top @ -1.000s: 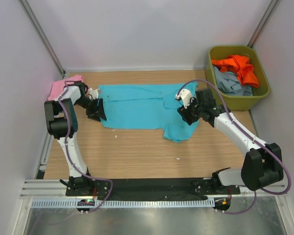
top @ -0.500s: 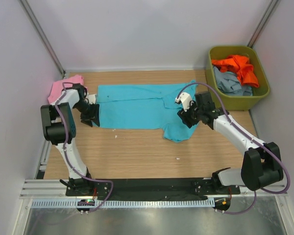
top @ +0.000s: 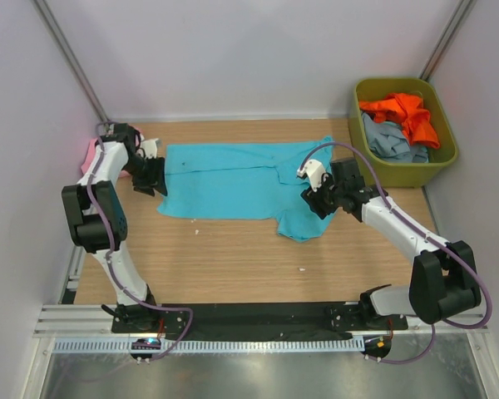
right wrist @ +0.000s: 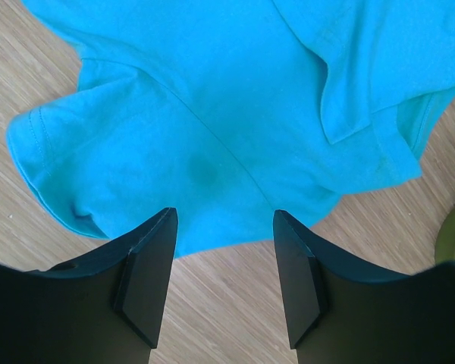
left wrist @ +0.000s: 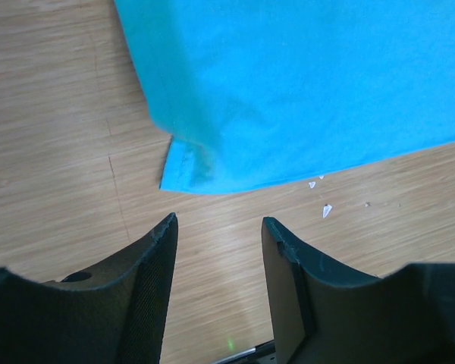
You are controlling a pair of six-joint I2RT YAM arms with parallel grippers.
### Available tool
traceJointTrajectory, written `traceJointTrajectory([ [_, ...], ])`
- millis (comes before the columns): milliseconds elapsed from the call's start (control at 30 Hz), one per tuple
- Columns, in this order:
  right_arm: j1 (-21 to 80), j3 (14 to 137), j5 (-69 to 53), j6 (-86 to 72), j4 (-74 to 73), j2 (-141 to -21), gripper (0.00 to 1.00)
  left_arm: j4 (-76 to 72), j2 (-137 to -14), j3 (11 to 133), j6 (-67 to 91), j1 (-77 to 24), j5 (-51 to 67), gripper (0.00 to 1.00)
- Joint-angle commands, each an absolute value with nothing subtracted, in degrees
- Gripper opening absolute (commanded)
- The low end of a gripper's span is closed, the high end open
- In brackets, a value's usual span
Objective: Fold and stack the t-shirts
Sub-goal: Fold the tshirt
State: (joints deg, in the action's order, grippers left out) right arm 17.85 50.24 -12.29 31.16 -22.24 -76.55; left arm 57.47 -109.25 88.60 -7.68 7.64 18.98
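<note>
The large turquoise t-shirt (top: pixel 233 179) lies spread flat on the wooden table, one sleeve pointing toward the near side. My left gripper (top: pixel 152 178) is open and empty at the shirt's left edge. In the left wrist view the gripper (left wrist: pixel 218 224) hangs over bare wood just short of the shirt's corner (left wrist: pixel 178 171). My right gripper (top: pixel 311 202) is open and empty over the shirt's right part. In the right wrist view the gripper (right wrist: pixel 224 220) is above the shirt's edge (right wrist: pixel 212 114). A pink t-shirt (top: pixel 89 155) is mostly hidden behind the left arm.
The olive-green bin (top: pixel 399 174) stands at the back right, holding an orange t-shirt (top: pixel 407 112) and a grey-blue one (top: pixel 391 141). Small white scraps (top: pixel 302 268) lie on the wood. White walls close in the table on three sides.
My left gripper has moved back and to the left along the shirt's left edge, and the shirt's near-left corner now lies further left. My right gripper has hardly moved.
</note>
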Motion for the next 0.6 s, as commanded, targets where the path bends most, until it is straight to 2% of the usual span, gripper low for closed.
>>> traceJointTrajectory([
  [0, 17.8, 50.9, -11.7, 31.7, -20.0, -75.7, 0.6, 56.8, -112.3, 89.9, -6.9, 8.0, 21.5, 0.5],
  [300, 17.3, 51.2, -11.5, 31.9, -20.1, -76.1, 0.6, 57.0, -119.0, 90.9, -5.7, 8.0, 25.6, 0.49],
  [567, 17.3, 50.7, -11.5, 32.1, -19.4, -76.0, 0.6, 54.0, -115.8, 84.2, -4.0, 8.2, 17.2, 0.49],
])
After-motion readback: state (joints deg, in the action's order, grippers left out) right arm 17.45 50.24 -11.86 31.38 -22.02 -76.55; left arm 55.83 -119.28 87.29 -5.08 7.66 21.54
